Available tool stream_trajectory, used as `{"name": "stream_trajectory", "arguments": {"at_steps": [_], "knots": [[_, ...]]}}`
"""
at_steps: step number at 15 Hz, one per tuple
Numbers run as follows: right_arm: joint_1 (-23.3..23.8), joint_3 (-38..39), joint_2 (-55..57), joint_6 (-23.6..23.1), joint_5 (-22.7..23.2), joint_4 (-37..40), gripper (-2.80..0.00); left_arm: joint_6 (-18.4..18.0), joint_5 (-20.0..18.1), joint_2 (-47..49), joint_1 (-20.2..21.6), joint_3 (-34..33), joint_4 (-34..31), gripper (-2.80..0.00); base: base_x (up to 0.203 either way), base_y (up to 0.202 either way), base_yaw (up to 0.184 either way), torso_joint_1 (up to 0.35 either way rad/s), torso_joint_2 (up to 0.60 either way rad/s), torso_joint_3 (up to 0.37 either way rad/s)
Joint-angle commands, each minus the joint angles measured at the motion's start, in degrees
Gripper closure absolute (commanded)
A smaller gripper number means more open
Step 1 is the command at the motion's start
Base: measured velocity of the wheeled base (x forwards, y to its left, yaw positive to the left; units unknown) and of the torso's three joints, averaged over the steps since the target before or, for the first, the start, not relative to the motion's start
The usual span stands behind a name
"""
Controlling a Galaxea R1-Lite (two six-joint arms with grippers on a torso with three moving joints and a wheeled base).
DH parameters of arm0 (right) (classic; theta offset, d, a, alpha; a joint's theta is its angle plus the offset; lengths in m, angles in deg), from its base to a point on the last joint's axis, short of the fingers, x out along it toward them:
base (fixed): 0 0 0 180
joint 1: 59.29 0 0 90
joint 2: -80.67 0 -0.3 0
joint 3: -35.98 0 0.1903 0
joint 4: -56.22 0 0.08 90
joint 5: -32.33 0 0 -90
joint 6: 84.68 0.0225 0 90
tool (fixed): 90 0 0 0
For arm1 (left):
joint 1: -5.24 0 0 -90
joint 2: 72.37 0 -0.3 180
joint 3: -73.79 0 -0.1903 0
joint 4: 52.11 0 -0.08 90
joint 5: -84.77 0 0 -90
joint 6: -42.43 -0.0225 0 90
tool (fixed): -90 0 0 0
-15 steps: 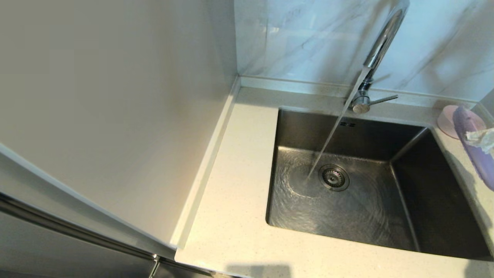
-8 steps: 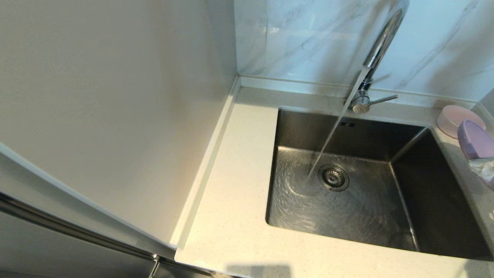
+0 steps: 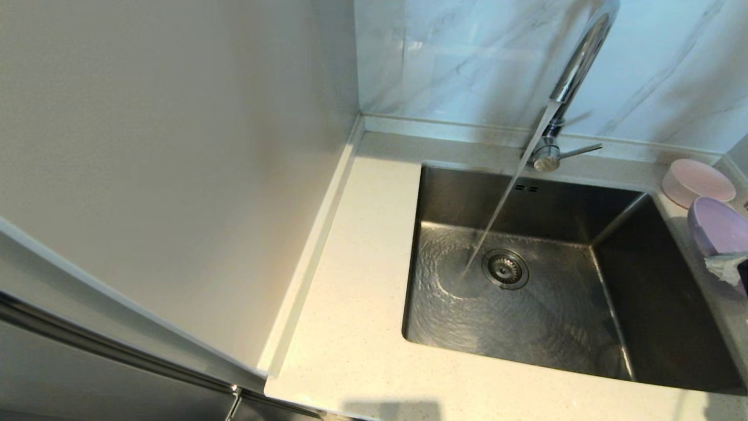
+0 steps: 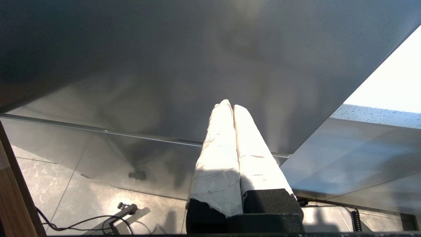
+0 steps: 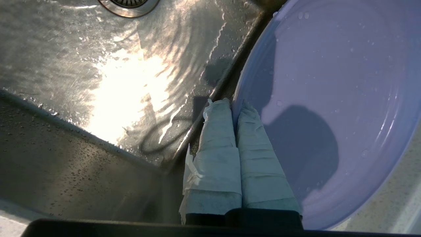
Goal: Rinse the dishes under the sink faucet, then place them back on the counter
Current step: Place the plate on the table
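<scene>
The lavender plate (image 3: pixel 717 227) is tilted at the sink's right edge, over the counter, just in front of the pale pink bowl (image 3: pixel 698 181). My right gripper (image 5: pixel 233 104) is shut on the plate's (image 5: pixel 329 82) wet rim, one white-wrapped finger on each side. Whether the plate touches the counter I cannot tell. The chrome faucet (image 3: pixel 575 70) pours a steady stream (image 3: pixel 502 204) into the steel sink (image 3: pixel 526 333) beside the drain strainer (image 3: pixel 505 269). My left gripper (image 4: pixel 230 104) is shut on nothing, parked low in front of a grey cabinet panel. The greyish-white dish is out of view.
The cream counter (image 3: pixel 362 327) runs along the sink's left and front, with a plain wall panel (image 3: pixel 175 146) rising at its left. The marble wall (image 3: pixel 456 52) stands behind the faucet. Water ripples across the sink floor (image 5: pixel 98 65).
My right gripper has carried the lavender plate downward and toward the front, from over the pink bowl to just in front of it, uncovering the bowl. Water keeps running.
</scene>
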Motion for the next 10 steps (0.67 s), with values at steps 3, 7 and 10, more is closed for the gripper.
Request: {"name": "stream_trajectory", "arguments": {"at_steps": [3,7,10], "knots": [[0.11,-0.63,5.14,-1.64,-3.03,-4.69,0.0,0.02,0.0,0.0,0.02,0.0,0.0,0.0,0.0,0.0,0.0,0.0,0.0,0.0],[0.62,-2.28,7.2,-1.79,-3.73,-5.67,0.0,0.02,-0.03,0.0,0.02,0.0,0.0,0.0,0.0,0.0,0.0,0.0,0.0,0.0],[1.36,-2.19,7.41,-1.79,-3.68,-5.67,-2.8,0.02,-0.09,0.0,0.02,0.0,0.0,0.0,0.0,0.0,0.0,0.0,0.0,0.0]]}}
